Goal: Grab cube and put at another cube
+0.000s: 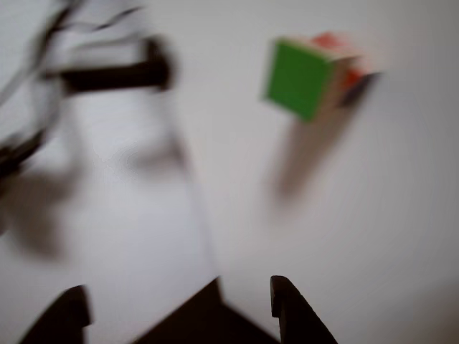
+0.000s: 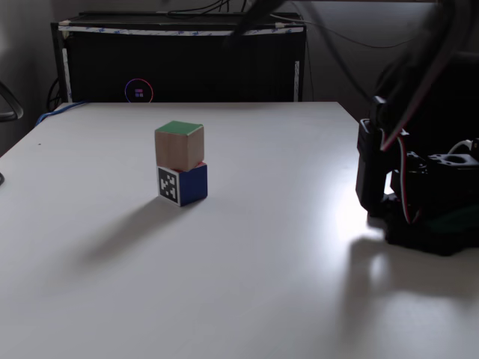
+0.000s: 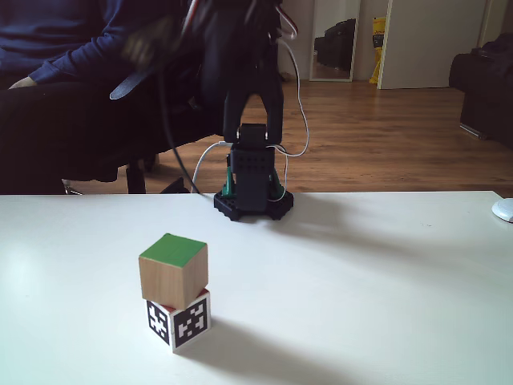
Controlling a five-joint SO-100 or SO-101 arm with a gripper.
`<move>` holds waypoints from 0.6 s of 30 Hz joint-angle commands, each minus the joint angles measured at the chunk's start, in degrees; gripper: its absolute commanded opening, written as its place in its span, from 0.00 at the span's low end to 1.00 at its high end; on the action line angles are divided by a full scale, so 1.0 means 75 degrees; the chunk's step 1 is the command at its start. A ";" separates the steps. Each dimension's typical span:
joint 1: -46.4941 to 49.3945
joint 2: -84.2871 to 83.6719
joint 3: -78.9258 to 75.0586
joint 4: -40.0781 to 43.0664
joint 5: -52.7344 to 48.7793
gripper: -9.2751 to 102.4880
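square wooden cube (image 3: 173, 270) stacked on another cube (image 3: 179, 322), smooth white table (image 3: 385, 273)

Two fixed views face the stacked cubes (image 2: 179, 164) from different sides — low, near.

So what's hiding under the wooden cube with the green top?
Another cube sits under the green-topped wooden cube: the lower cube shows black-and-white patterned faces, and a blue face in a fixed view. A sliver of red peeks out on top; the rest of that face is covered.
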 commanded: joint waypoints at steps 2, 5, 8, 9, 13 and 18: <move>-0.0680 0.5848 0.4254 -0.1641 -0.0270 0.29; -0.0691 0.7242 0.5789 -0.1898 -0.0070 0.18; -0.0469 0.7254 0.6633 -0.2191 0.0023 0.11; -0.0469 0.7301 0.6949 -0.2262 0.0012 0.10; -0.0434 0.7301 0.8145 -0.2566 -0.0023 0.10; -0.0305 0.7301 0.9539 -0.3082 -0.0105 0.08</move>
